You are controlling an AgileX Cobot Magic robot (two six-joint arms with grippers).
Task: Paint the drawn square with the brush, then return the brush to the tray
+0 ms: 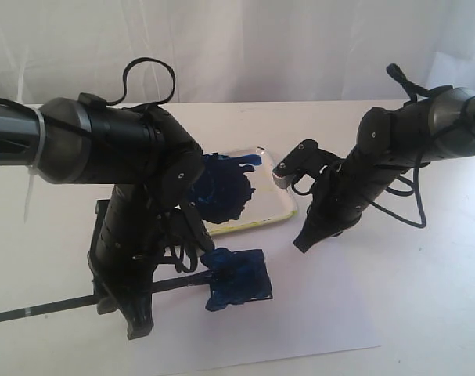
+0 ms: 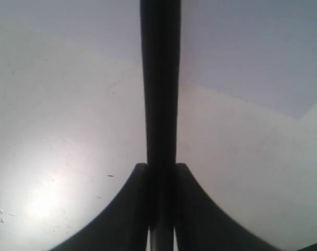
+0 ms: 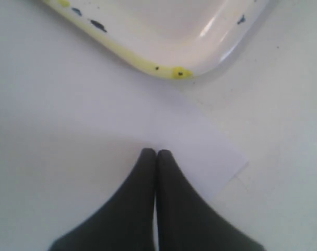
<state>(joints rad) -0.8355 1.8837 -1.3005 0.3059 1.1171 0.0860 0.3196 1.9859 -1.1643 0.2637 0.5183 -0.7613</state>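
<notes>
The brush [image 1: 41, 309] is a long black stick lying low across the paper. Its tip end reaches the left edge of the drawn square [image 1: 239, 282], which is covered in streaky dark blue. My left gripper [image 1: 131, 305] is shut on the brush; in the left wrist view the stick [image 2: 160, 78] runs straight out from between the closed fingers of my left gripper [image 2: 161, 168]. The tray [image 1: 272, 196], white with a yellowish rim and a big blue blot, lies just behind the square. My right gripper [image 1: 304, 244] is shut and empty, right of the tray, and in the right wrist view it [image 3: 156, 152] stands just short of the tray rim [image 3: 174, 70].
A white paper sheet [image 1: 315, 313] covers the table under the square and tray; its corner [image 3: 221, 162] lies beside the right fingertips. The bulky left arm [image 1: 120, 149] hides part of the tray. A white curtain [image 1: 260, 47] hangs behind the table.
</notes>
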